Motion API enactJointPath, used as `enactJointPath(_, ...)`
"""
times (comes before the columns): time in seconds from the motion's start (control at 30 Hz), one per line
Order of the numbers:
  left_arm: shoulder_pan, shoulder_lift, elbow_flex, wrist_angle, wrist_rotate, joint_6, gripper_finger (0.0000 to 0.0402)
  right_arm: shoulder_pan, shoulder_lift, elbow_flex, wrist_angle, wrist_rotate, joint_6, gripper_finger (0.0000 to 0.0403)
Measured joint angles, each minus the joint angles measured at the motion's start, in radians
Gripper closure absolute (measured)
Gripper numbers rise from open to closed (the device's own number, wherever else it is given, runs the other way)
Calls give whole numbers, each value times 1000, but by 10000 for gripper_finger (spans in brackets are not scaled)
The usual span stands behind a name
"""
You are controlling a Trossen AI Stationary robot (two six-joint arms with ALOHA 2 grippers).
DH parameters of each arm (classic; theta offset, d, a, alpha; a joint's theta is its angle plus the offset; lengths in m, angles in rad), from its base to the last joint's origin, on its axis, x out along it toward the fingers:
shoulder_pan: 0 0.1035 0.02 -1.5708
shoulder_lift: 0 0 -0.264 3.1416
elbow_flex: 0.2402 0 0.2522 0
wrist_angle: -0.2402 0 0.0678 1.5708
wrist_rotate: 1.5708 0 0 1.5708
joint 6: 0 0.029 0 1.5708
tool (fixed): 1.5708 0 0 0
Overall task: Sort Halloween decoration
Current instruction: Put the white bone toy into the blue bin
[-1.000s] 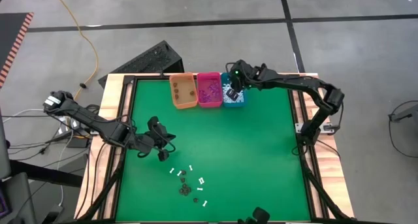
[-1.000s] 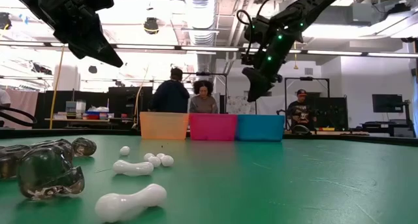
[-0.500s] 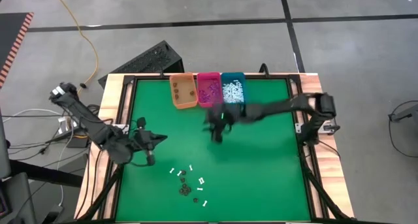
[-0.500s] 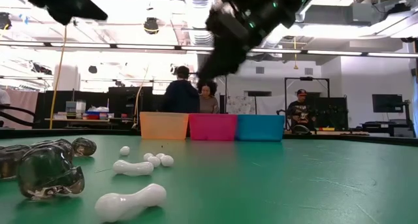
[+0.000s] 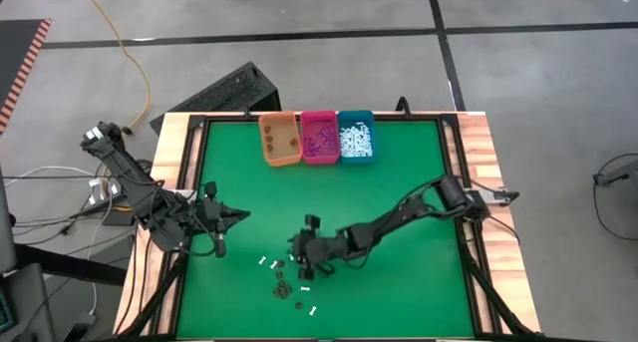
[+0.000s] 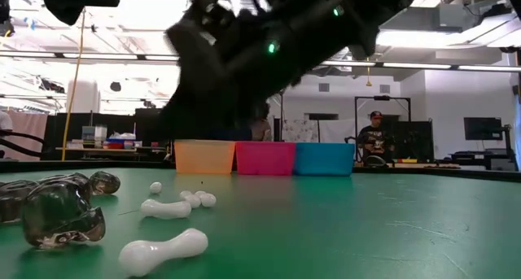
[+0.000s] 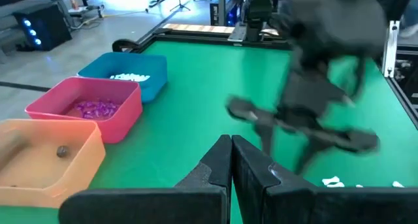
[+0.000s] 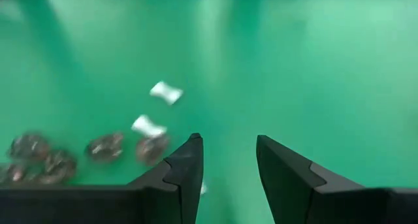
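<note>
1. Right now, right gripper (image 5: 304,265) hangs over the loose pieces (image 5: 291,282) at the mat's (image 5: 399,192) near-centre, jaws apart, nothing between them.
2. Left gripper (image 5: 221,244) sits at the left edge, fingers (image 7: 230,160) pressed together, empty.
3. Far side: orange bin (image 5: 280,140) holds dark bits, pink bin (image 5: 319,137) purple, teal bin (image 5: 356,137) white.

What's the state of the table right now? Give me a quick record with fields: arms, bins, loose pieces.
right gripper: open, empty, over the loose pieces near the front of the table
left gripper: shut, empty, at the left side of the table
orange bin: a few dark bits
pink bin: purple bits
teal bin: white pieces
loose pieces: white sticks and dark bits on the green mat, unsorted
</note>
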Motion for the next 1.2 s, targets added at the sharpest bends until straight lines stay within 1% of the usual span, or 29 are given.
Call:
enactJointPath(0.13,0,0,0,-6,1,-23,401,39,74,79,-58,11,49,232)
enactJointPath(0.23,0,0,0,-6,5,-34,401,53,75,106,-113,12,101,232)
enactJointPath(0.4,0,1,0,-14,3,-40,401,53,72,105,-165,90,129,233)
enactJointPath(0.53,0,1,0,-14,2,-47,401,42,82,105,-185,86,181,233)
enactJointPath(0.7,0,2,0,-27,3,-58,401,45,108,104,-156,66,216,233)
enactJointPath(0.9,0,2,0,-33,3,-58,401,55,133,107,-171,74,268,233)
enactJointPath(1.07,0,7,0,-37,4,-62,401,53,133,107,-181,75,258,233)
enactJointPath(1.2,1,7,0,-55,4,-75,401,57,97,102,-199,91,175,233)
